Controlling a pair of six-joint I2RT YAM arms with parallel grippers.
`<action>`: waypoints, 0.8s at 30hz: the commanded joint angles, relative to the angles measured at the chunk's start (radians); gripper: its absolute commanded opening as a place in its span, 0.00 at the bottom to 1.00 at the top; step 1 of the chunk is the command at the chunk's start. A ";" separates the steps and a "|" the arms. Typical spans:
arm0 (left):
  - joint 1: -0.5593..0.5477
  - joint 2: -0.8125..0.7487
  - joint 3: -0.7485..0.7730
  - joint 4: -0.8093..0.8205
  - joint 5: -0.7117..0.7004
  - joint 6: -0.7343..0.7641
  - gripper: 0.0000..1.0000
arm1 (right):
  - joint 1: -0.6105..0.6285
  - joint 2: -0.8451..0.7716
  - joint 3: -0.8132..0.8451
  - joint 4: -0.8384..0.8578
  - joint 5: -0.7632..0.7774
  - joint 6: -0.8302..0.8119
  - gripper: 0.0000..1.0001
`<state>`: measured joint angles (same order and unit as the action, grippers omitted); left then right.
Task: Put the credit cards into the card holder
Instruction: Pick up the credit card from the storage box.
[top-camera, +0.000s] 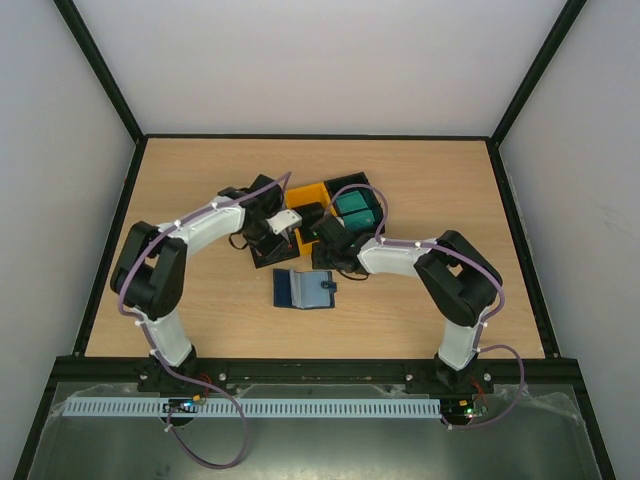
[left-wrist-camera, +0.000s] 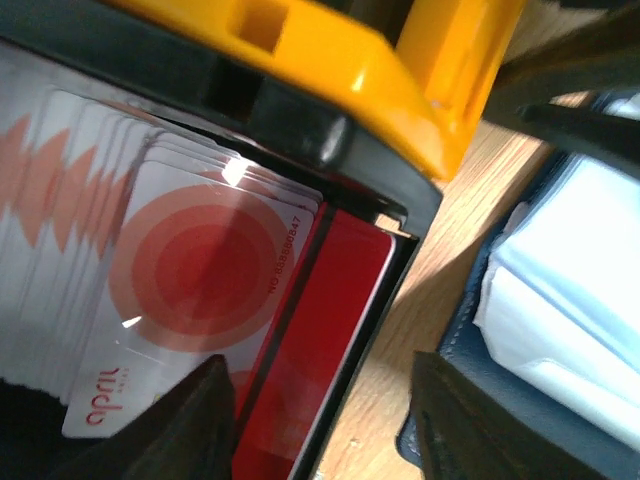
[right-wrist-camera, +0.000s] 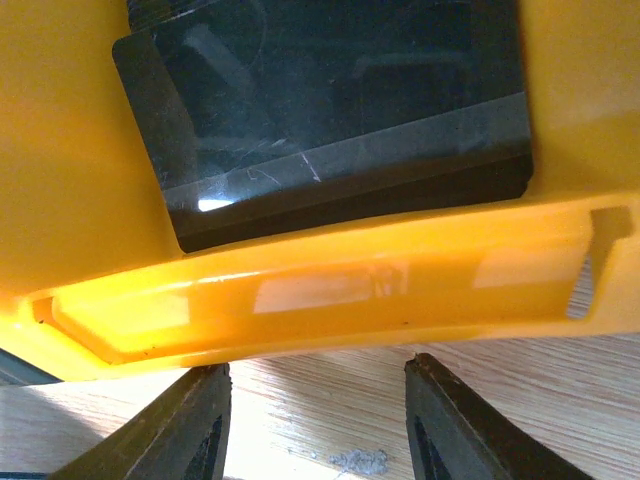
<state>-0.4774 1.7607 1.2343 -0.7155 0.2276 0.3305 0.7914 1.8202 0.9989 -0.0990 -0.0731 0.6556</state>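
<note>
Hovering over fanned white-red cards (left-wrist-camera: 190, 270), left jaws wide, empty: may pinch several at once. Right jaws wide at yellow bin (right-wrist-camera: 300, 290) rim: may snag. Holder (top-camera: 304, 288) at 6 o'clock.

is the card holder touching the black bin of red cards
Apart: the left wrist view shows a strip of bare table between the black bin and the card holder.
</note>
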 joint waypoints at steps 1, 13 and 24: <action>-0.003 0.056 0.002 -0.005 -0.014 -0.007 0.43 | -0.007 -0.029 -0.016 0.030 0.016 0.010 0.48; -0.008 -0.034 0.013 -0.030 -0.003 -0.005 0.06 | -0.006 -0.055 -0.025 0.028 0.024 0.011 0.48; 0.007 -0.126 0.074 -0.053 0.017 -0.073 0.02 | -0.006 -0.145 -0.024 0.015 0.036 0.028 0.50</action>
<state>-0.4820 1.7348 1.2522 -0.7139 0.1867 0.3153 0.7902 1.7786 0.9802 -0.0978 -0.0723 0.6643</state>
